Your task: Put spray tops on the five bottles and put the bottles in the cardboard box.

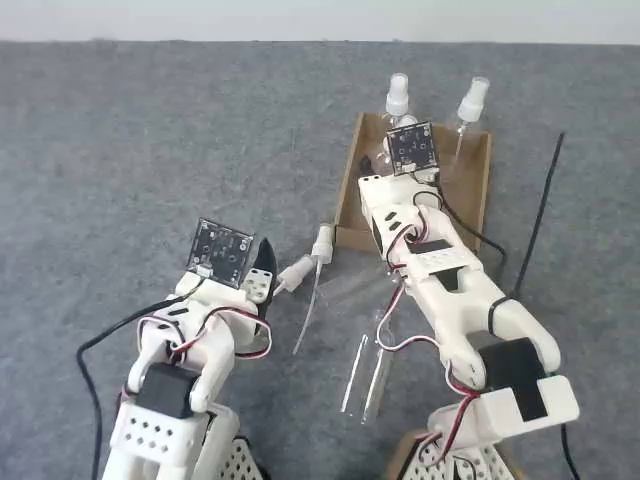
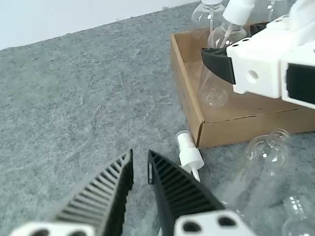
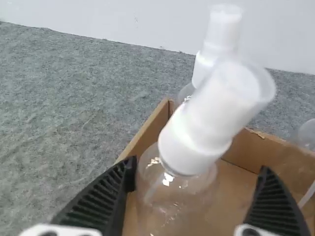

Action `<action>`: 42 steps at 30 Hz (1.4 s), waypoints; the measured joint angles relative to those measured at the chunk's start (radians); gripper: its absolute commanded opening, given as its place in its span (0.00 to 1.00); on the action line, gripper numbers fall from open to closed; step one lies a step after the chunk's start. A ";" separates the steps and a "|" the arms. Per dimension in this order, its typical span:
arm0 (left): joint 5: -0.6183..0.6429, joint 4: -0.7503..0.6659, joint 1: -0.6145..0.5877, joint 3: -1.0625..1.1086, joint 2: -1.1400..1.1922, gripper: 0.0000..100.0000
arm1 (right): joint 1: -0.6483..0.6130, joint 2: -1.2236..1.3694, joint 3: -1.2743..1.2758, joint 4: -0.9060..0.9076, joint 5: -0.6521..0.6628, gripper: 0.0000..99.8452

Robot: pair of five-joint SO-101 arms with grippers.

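The cardboard box (image 1: 345, 195) lies at the table's far middle. My right gripper (image 3: 197, 169) is inside it, open, jaws on either side of a tilted clear bottle (image 3: 167, 201) that carries a white spray top (image 3: 211, 123); this bottle (image 2: 214, 86) leans near the box's left wall, toward the far end. Two more capped bottles (image 1: 398, 95) (image 1: 472, 100) stand at the box's far end. My left gripper (image 2: 140, 156) hovers near the table with a narrow gap and nothing in it. One loose spray top (image 2: 189, 155) lies just beyond its tips, and a second loose spray top (image 1: 323, 240) lies near the box.
Uncapped clear bottles (image 2: 263, 157) (image 1: 378, 370) lie on the grey felt in front of the box (image 2: 186, 81), between the two arms. Black cables trail beside both arm bases. Open felt stretches to the far left.
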 measured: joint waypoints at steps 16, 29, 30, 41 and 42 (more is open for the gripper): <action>0.000 0.000 0.000 0.000 0.000 0.04 | -0.029 -0.097 -0.021 0.143 0.006 0.32; 0.000 0.000 0.000 0.000 0.000 0.04 | -0.029 -0.114 -0.299 0.381 0.006 0.32; 0.000 0.000 0.000 0.000 0.000 0.04 | -0.029 -0.132 -0.322 0.422 0.006 0.32; 0.000 0.000 0.000 0.000 0.000 0.04 | -0.048 -0.462 -0.371 0.852 0.006 0.31; 0.000 0.000 0.000 0.000 0.000 0.04 | -0.063 -0.488 -0.371 0.904 0.006 0.31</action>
